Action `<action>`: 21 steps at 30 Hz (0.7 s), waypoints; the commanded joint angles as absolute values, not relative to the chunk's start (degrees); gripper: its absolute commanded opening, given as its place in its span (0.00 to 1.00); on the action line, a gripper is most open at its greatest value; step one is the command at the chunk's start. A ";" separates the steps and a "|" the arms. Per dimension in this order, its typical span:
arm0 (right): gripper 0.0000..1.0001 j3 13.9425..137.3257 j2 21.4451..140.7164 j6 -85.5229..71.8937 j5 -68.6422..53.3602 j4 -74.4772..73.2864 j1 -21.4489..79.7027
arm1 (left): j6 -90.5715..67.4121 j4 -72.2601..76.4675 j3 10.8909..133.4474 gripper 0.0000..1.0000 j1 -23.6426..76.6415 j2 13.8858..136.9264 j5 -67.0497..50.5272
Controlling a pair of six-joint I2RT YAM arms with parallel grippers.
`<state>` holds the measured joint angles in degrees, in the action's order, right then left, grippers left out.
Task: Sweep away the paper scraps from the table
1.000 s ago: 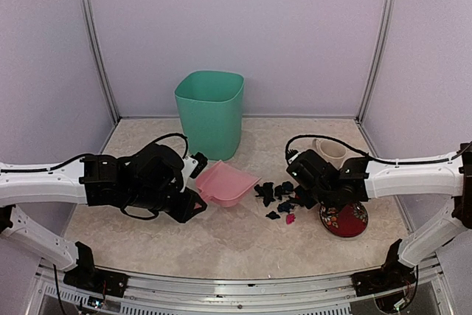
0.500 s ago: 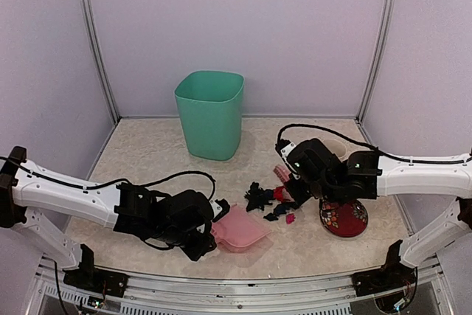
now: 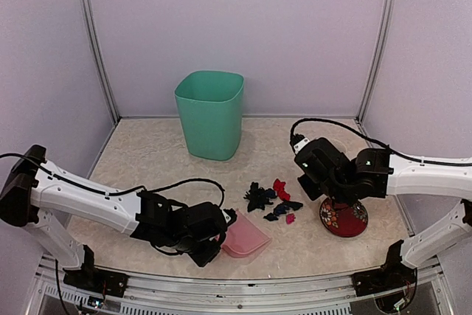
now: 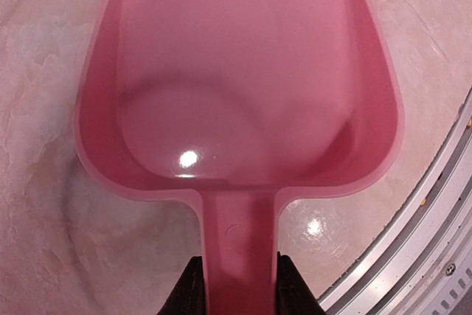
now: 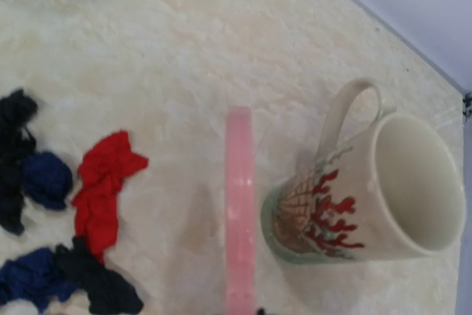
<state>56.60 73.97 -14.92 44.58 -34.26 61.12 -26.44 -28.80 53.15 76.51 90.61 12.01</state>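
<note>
The paper scraps (image 3: pixel 271 201) lie in one loose cluster on the table (image 3: pixel 147 153), right of its middle: mostly black and dark blue bits, a red one at the far side and a small magenta one nearest the front. On my right wrist feed the red scrap (image 5: pixel 103 182) sits among the dark ones, all flat on the marbled top.

Just right of that red scrap, the pink brush (image 5: pixel 240 212) runs straight up from the bottom edge of the feed. It stands between the scraps and a cream mug (image 5: pixel 369 182) with a red coral print, close beside the mug (I can't tell whether they touch). The right gripper (image 3: pixel 308 186) is clenched on the brush and hangs over the table right of the cluster, above a red patterned plate (image 3: pixel 343 219).

Near-left of the scraps and apart from them, the pink dustpan (image 3: pixel 243 235) rests by the front metal rail (image 3: pixel 243 285). The left gripper (image 4: pixel 237 296) grasps its handle, one finger pressed to each side, with the pan's mouth pointing away from the wrist.

A green bin (image 3: pixel 210 112) stands upright at the back, well apart from everything else.
</note>
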 commanded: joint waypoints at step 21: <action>0.00 57.00 84.95 -4.83 17.41 -20.50 62.49 | -19.30 -21.24 54.38 0.00 67.50 95.60 9.23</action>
<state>55.53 84.44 -7.31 28.01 -24.21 61.17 -21.28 -23.27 53.95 68.93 94.61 10.33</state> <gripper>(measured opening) 0.067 0.237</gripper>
